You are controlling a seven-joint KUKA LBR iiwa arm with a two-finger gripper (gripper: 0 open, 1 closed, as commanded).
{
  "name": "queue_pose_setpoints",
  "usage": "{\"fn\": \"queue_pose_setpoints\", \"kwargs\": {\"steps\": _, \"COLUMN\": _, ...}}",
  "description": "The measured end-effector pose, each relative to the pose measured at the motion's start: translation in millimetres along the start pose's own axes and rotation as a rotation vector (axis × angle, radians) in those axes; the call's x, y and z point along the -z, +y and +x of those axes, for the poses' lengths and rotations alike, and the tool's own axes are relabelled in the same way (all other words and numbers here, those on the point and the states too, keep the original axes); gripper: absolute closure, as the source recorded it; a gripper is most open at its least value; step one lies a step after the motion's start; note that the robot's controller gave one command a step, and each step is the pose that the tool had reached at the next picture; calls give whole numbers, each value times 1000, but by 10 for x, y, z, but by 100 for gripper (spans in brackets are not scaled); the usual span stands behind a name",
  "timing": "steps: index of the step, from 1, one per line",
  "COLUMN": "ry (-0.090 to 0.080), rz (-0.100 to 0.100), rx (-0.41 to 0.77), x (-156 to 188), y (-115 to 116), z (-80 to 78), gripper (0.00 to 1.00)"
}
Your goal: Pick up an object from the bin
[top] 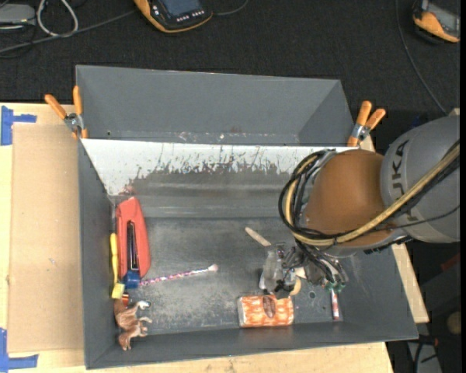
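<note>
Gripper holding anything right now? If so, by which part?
Cannot tell. The gripper is close by the orange patterned packet; no hold is visible.

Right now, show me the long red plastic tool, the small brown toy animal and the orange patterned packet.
long red plastic tool (142, 239), camera view, middle of body
small brown toy animal (131, 325), camera view, its body
orange patterned packet (252, 311), camera view, its left half

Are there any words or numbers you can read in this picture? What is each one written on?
"UKA": dark letters on the grey robot arm, running sideways. The rest of the word is hidden behind the cables.
Orange patterned packet at the bin's front edge: its print is too small to read.
Handheld device with a screen outside the bin: its screen is too blurred to read.
</note>
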State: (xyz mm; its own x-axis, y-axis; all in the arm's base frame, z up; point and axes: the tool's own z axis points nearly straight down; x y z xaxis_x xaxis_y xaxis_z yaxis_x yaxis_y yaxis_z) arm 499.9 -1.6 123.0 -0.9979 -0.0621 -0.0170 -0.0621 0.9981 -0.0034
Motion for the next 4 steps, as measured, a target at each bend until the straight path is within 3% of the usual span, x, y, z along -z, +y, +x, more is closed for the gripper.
{"fn": "queue_pose_setpoints", "kwargs": {"steps": 1, "ry": 0, "rz": 0, "rx": 1, "x": 0, "y": 1, "z": 0, "gripper": 100}}
{"fn": "queue_pose_setpoints", "kwargs": {"steps": 2, "ry": -3, "rz": 0, "rx": -13, "x": -84, "y": 33, "z": 111, "gripper": 100}}
{"fn": "queue_pose_setpoints", "kwargs": {"steps": 3, "ry": -6, "rz": 1, "rx": 371, "x": -82, "y": -224, "z": -56, "gripper": 0}}
{"fn": "queue_pose_setpoints", "kwargs": {"steps": 4, "ry": -5, "rz": 1, "rx": 371, "x": -83, "y": -224, "z": -54, "gripper": 0}}
